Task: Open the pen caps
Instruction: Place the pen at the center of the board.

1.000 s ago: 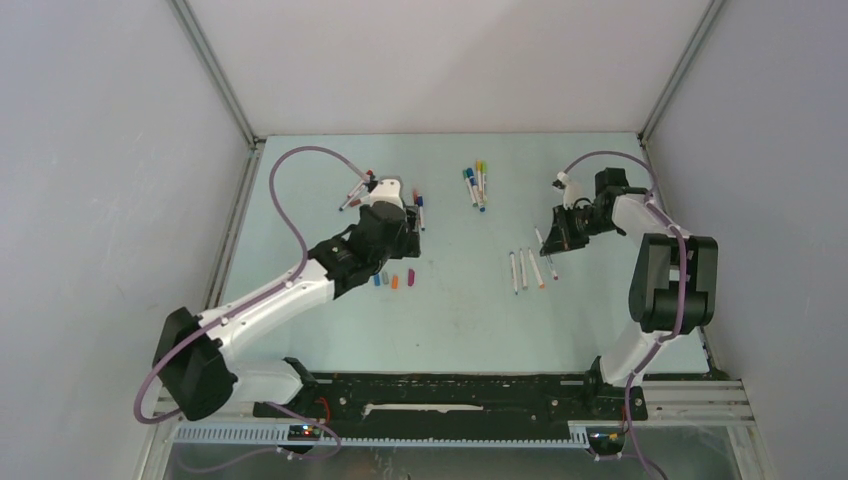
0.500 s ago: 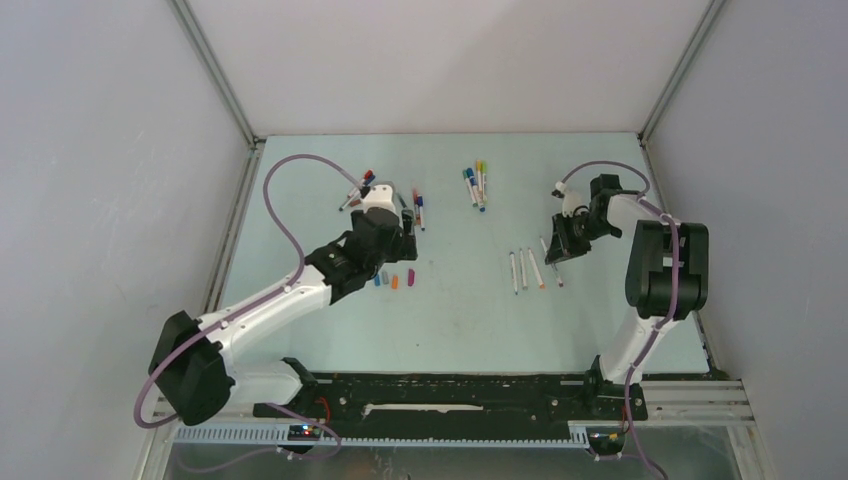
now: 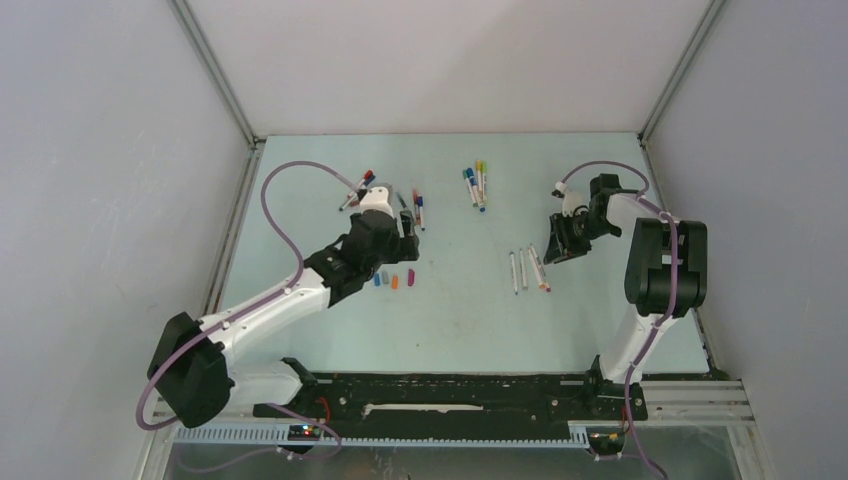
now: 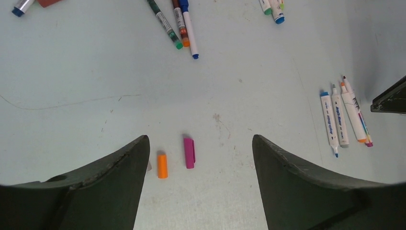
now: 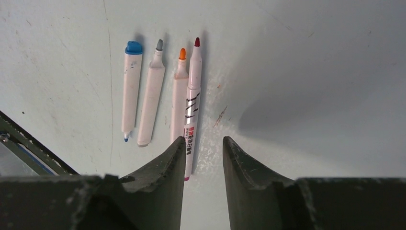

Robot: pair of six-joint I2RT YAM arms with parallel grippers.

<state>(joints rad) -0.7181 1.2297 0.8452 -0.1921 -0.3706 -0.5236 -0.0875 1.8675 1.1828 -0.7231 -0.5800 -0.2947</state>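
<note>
Nothing in these views can be read with certainty. The long white plastic pen with the dark red tip (image 5: 193, 100), lying rightmost in a row of four, carries black and silver brush-style lettering along its barrel and a small red printed block below it, but the characters are too small and blurred to make out. The white pen barrels (image 4: 338, 119) in the left wrist view bear faint illegible print as well.

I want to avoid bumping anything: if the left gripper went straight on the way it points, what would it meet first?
Probably bare table: the open left gripper has the loose purple cap and orange cap lying between its fingers.
</note>
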